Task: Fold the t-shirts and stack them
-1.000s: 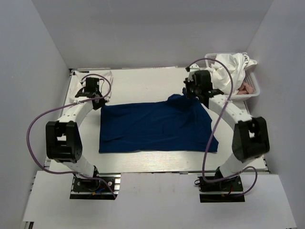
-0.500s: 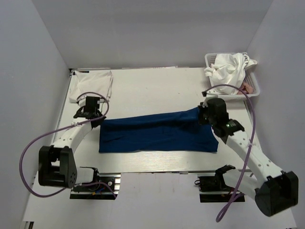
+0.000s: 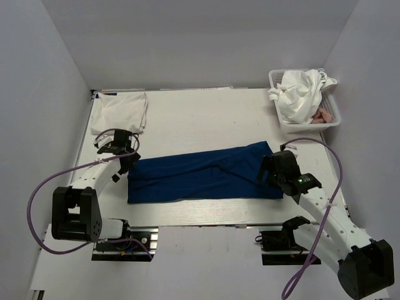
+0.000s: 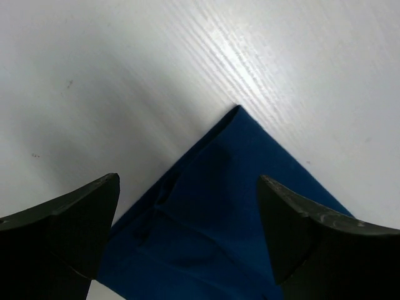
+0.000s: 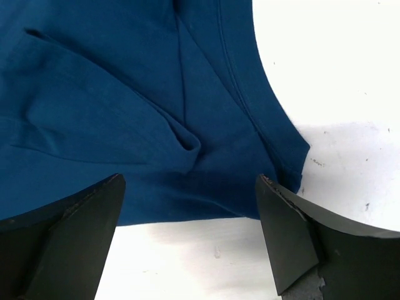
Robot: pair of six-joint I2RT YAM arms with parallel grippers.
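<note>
Navy cloth fills the middle of what you see from above: the navy tee [image 3: 200, 175] lies on the white table [image 3: 206, 119] as one long folded band, running from left to right. Your left gripper [image 3: 127, 161] sits at the left end of the band, and your right gripper [image 3: 267, 174] sits over the right end. A folded white tee [image 3: 120, 111] lies flat in the far left corner of the table, well apart from the navy one. The basket [image 3: 309, 127] stands in the far right corner. A heap of white tees [image 3: 299, 90] is piled in it, and a bit of a pink tee [image 3: 323, 115] peeks out at its right side

From the left wrist, you see the two dark fingers [image 4: 62, 231] spread wide apart with nothing pinched between them. A pointed corner of the navy tee [image 4: 219, 206] lies flat on the table under the gap, and its tip points away from the fingers

From the right wrist, the fingers [image 5: 69, 237] are spread wide too, and they grip nothing. The navy tee [image 5: 125, 94] lies under them and past them, with a soft crease near the middle. Its edge curves down the right side, and bare table shows beside it and below it
</note>
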